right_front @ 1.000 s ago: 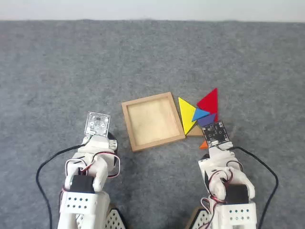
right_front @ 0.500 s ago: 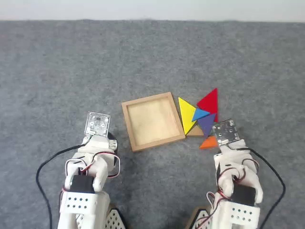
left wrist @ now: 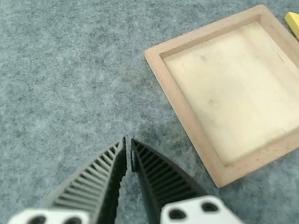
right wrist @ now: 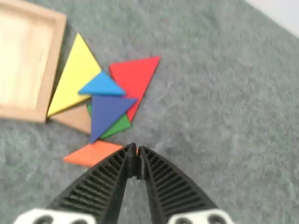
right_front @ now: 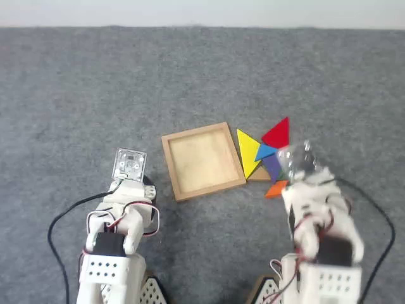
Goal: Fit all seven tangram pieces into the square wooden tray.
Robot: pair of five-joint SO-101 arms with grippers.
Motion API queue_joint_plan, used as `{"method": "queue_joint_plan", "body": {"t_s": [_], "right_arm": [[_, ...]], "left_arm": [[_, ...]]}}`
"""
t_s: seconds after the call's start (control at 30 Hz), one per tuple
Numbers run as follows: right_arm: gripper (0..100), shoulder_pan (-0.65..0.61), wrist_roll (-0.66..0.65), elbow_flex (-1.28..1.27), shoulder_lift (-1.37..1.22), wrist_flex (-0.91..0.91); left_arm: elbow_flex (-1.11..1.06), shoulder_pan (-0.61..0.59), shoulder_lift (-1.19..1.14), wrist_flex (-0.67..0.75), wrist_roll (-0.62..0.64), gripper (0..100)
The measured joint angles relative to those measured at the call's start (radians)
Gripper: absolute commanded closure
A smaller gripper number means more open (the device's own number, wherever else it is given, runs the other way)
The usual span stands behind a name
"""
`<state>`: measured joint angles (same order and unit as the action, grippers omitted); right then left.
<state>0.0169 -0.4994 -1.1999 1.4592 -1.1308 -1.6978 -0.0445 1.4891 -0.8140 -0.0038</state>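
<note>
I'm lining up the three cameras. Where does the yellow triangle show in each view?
High view: the yellow triangle lies just right of the wooden tray.
Left wrist view: a tip of the yellow triangle shows just past one corner of the wooden tray.
Right wrist view: the yellow triangle lies along the rim of the wooden tray, with the blue piece overlapping it.
Shared landmark: the wooden tray.

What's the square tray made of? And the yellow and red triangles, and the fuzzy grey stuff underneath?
The square tray looks like pale bare wood: faint grain shows on its floor. The yellow triangle and red triangle are flat with even matte colour, probably painted wood, though plastic is possible. The grey surface looks like felt or short carpet, fuzzy and mottled.
</note>
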Motion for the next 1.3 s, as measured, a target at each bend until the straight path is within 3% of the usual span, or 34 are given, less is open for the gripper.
{"method": "queue_joint_plan", "body": {"t_s": [0.2, 0.53, 0.9, 1.13, 1.3], "right_arm": [[98.1, 0.002, 0.018, 0.414, -0.624, -0.038], [75.4, -0.097, 0.058, 1.092, -1.56, -0.204], [58.7, -0.15, 0.149, 1.438, -1.981, -0.21], [59.1, -0.201, 0.17, 1.567, -2.142, -0.21], [65.2, -0.178, 0.203, 1.629, -2.216, -0.209]], "left_arm": [[0.0, 0.0, 0.0, 0.0, 0.0, 99], [0.0, 0.0, 0.0, 0.0, 0.0, 99], [0.0, 0.0, 0.0, 0.0, 0.0, 99], [0.0, 0.0, 0.0, 0.0, 0.0, 99], [0.0, 0.002, 0.0, 0.0, 0.0, 99]]}}
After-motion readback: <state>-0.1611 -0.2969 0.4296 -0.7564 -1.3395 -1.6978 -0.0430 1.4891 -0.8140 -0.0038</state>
